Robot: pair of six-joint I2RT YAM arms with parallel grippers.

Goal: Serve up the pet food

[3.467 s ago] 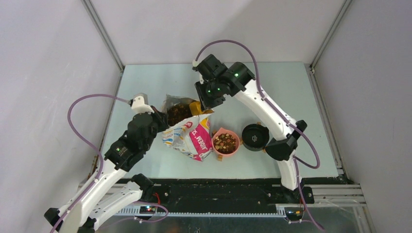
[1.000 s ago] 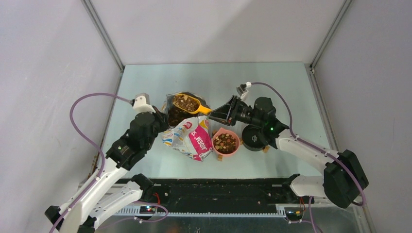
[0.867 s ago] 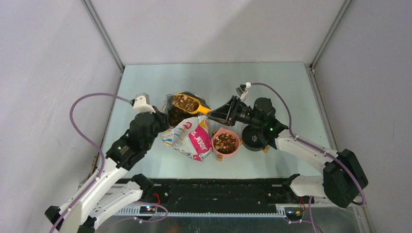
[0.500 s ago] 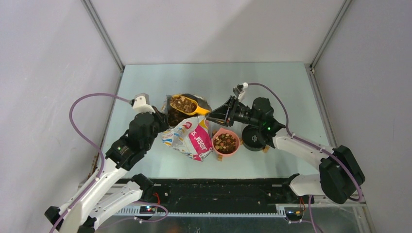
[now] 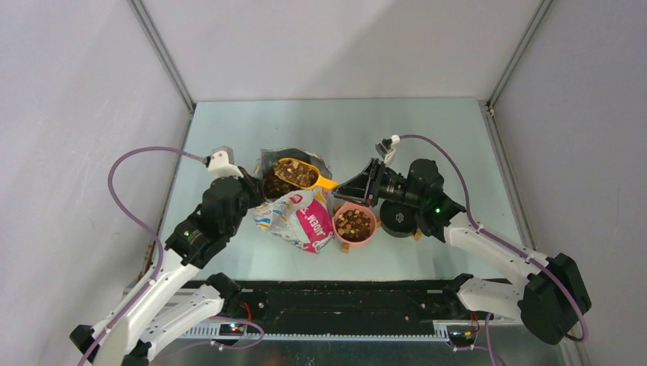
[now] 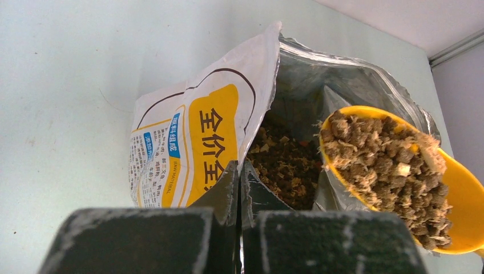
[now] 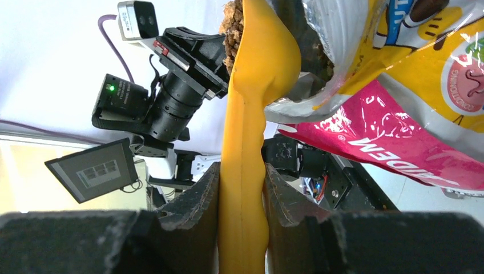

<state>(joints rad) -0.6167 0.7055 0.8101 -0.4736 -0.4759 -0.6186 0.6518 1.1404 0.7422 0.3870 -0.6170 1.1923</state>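
Your glossy white, yellow & pink bag [image 6: 188, 137] reads "全价" on its yellow panel; L gripper [image 6: 237, 188] pinches its torn rim. R gripper [image 7: 241, 168] grips yellow plastic scoop [image 7: 242, 131], brown kibble pellets [image 6: 382, 160] heaped in its cup past the fingertips [image 7: 208, 191], over bag mouth; vs a moment ago it's slid slightly toward round pink bowl [image 5: 372, 229].

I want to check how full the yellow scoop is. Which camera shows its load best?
Left wrist: the scoop, heaped with kibble, appears large and close. Top external shows it small over the bag. Right wrist sees mostly its underside and handle.
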